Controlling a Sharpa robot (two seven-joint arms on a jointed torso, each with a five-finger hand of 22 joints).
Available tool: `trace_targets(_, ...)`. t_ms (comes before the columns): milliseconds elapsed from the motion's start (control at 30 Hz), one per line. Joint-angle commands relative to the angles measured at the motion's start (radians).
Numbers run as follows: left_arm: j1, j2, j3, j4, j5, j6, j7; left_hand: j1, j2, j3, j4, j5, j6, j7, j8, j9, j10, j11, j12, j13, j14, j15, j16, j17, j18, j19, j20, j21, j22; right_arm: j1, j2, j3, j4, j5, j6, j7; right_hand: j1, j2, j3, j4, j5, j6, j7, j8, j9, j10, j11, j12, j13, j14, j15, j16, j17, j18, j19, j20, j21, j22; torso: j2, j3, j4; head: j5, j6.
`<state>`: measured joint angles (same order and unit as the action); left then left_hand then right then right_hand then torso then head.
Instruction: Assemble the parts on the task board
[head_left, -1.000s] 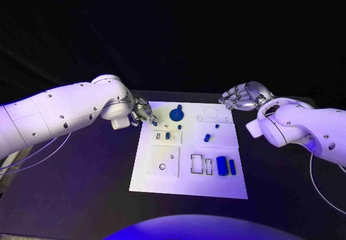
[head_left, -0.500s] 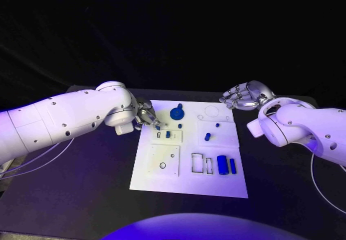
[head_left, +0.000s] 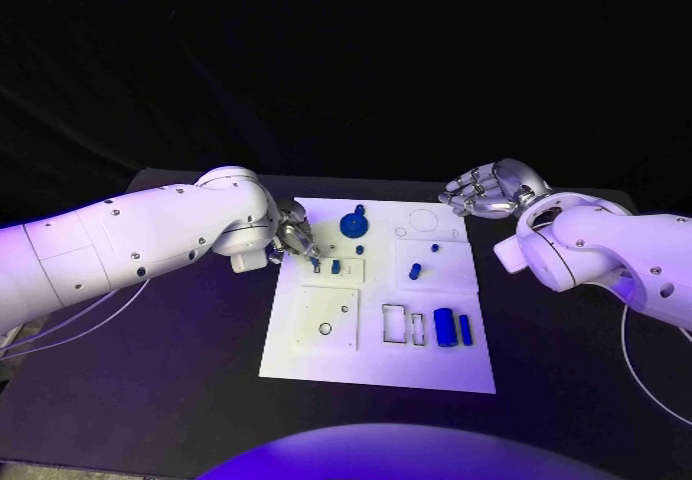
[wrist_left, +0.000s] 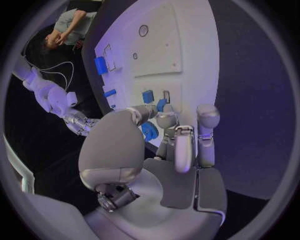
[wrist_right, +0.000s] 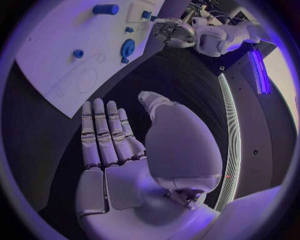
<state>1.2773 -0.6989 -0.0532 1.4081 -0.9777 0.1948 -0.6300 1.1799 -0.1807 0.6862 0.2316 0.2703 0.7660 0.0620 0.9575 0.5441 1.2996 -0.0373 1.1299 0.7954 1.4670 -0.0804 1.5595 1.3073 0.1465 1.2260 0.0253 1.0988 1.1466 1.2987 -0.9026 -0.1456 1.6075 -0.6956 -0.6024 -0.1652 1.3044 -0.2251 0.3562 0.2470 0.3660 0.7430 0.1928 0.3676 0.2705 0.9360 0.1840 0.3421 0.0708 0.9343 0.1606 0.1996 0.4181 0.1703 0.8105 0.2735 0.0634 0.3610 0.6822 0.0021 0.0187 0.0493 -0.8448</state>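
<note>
A small blue part sits pinched at the fingertips of the left hand, right over the upper-left of the task board, beside a small framed recess holding another blue part. A round blue part lies just above. Lower right, a blue cylinder rests by a narrow bar. The right hand hangs over the tabletop off the board's upper-right corner, fingers spread, holding nothing.
</note>
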Motion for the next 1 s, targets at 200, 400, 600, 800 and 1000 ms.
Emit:
trace_targets(200,-0.004,0.009,0.000,0.001,-0.027,0.052,-0.008,-0.002,0.007,0.198,-0.195,0.004,0.023,-0.021,-0.003,-0.001,0.010,-0.001,0.005,0.001,0.099,-0.009,0.006,0.243,-0.018,0.006,0.000,0.006,0.001,-0.001,0.000,0.000,0.002,-0.006,0.008,0.009,0.008,0.002,-0.001,-0.005,0.006,-0.006,0.050,0.003,-0.001,-0.002,0.005,-0.005,-0.002,-0.009,-0.001,-0.006,-0.001,0.012,0.000,0.003,0.002,-0.001,0.000,-0.0002,0.0000,0.000,-0.002)
trace_targets(400,-0.010,0.011,0.000,0.000,-0.029,0.053,-0.007,-0.002,0.007,0.198,-0.195,0.004,0.023,-0.021,-0.003,-0.001,0.010,-0.001,0.005,0.001,0.099,-0.009,0.006,0.243,-0.018,0.006,0.000,0.006,0.001,-0.001,-0.001,0.000,0.002,-0.006,0.009,0.009,0.008,0.002,-0.001,-0.005,0.006,-0.006,0.050,0.003,-0.001,-0.003,0.005,-0.006,-0.002,-0.010,0.000,-0.007,-0.002,0.012,0.000,0.003,0.002,-0.002,0.000,-0.0005,0.0003,0.000,-0.003)
trace_targets(600,-0.014,0.012,-0.001,0.000,-0.037,0.052,-0.006,-0.003,0.006,0.199,-0.196,0.004,0.023,-0.021,-0.003,-0.001,0.010,-0.001,0.004,0.000,0.099,-0.009,0.006,0.242,-0.018,0.006,0.000,0.006,0.001,-0.001,-0.001,0.000,0.001,-0.006,0.009,0.009,0.008,0.002,-0.001,-0.005,0.006,-0.006,0.050,0.003,-0.001,-0.003,0.005,-0.006,-0.002,-0.010,0.000,-0.007,-0.002,0.012,0.000,0.003,0.002,-0.002,0.000,-0.0005,0.0006,0.000,-0.003)
trace_targets(800,-0.015,0.012,-0.001,0.000,-0.042,0.058,-0.006,-0.003,0.006,0.199,-0.196,0.004,0.023,-0.021,-0.003,-0.001,0.010,-0.001,0.004,0.001,0.099,-0.009,0.006,0.243,-0.018,0.006,0.000,0.006,0.002,-0.001,-0.002,0.000,0.001,-0.006,0.009,0.009,0.008,0.002,-0.001,-0.005,0.006,-0.006,0.050,0.003,-0.001,-0.003,0.005,-0.006,-0.002,-0.010,0.000,-0.007,-0.002,0.012,0.000,0.003,0.002,-0.002,0.000,-0.0003,0.0006,0.000,-0.005)
trace_targets(1000,-0.015,0.012,-0.001,0.000,-0.052,0.061,-0.007,-0.003,0.006,0.199,-0.197,0.003,0.023,-0.021,-0.003,-0.001,0.010,-0.001,0.004,0.000,0.099,-0.009,0.006,0.243,-0.018,0.006,0.000,0.006,0.001,-0.001,-0.002,0.000,0.002,-0.006,0.009,0.010,0.008,0.002,-0.001,-0.005,0.006,-0.006,0.050,0.003,-0.001,-0.003,0.005,-0.006,-0.002,-0.010,0.000,-0.007,-0.002,0.012,0.000,0.003,0.002,-0.002,0.000,-0.0003,0.0007,0.000,-0.005)
